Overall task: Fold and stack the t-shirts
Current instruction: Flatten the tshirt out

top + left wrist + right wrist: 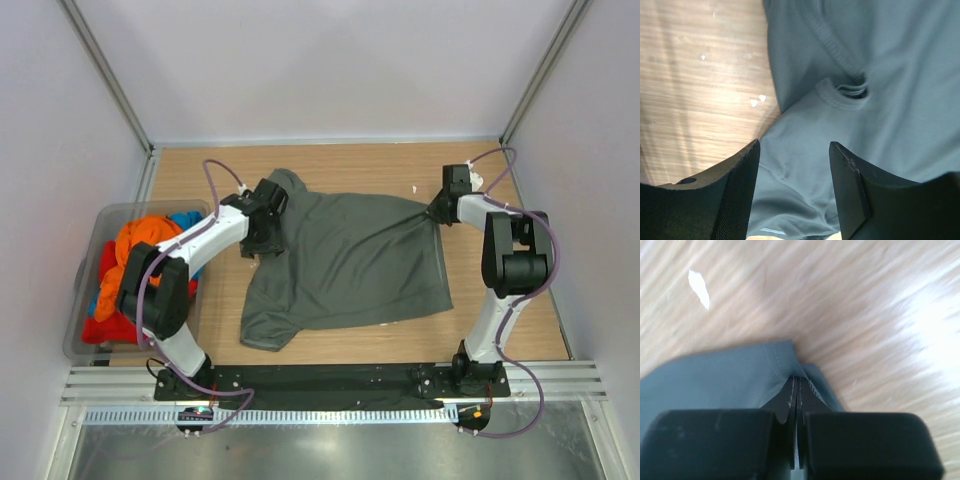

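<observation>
Grey-green t-shirt (350,260) corner hidden within pinching right gripper (797,386).

arms (203,241): white links, black joints | cables (207,173): purple | fingers (735,197): black

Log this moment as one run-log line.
grey-green t-shirt: spread on table | right gripper: shut on its corner | left gripper: open above collar end
</observation>
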{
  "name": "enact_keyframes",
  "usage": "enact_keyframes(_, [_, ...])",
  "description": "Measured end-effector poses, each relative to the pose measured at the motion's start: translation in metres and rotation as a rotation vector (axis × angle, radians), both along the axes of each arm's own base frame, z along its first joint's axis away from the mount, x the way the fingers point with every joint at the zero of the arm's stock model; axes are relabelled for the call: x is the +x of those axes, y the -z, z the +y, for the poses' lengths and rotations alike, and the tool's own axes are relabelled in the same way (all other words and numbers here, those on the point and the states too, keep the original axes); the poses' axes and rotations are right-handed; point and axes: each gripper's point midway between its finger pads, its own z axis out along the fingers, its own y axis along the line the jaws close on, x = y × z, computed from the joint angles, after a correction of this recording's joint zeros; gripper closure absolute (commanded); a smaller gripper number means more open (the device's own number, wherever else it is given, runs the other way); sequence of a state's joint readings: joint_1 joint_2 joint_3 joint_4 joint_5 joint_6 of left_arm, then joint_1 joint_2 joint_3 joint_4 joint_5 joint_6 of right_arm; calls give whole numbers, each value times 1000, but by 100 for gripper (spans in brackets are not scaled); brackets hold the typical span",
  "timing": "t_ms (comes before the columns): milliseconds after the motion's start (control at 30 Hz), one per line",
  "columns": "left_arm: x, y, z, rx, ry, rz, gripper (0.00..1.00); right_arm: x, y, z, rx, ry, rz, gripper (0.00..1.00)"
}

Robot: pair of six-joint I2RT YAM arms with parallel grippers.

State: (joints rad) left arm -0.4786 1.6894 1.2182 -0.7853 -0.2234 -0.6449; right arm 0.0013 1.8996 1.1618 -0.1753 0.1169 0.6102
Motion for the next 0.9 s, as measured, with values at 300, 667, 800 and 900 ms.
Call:
enact_keyframes(300, [73, -41, -40, -61, 41, -108, 40, 50, -6, -59, -65, 142, -25, 99])
enact_keyframes(667, [87, -21, -78, -164, 112, -40, 39, 88, -47, -94, -114, 221, -38, 50])
enact_keyframes(800, [75, -8, -88, -203, 139, -5, 38, 54, -49, -97, -132, 274, 78, 48])
enact_keyframes(900, [63, 1, -97, -235, 161, 31, 38, 28, -63, -98, -133, 325, 136, 49])
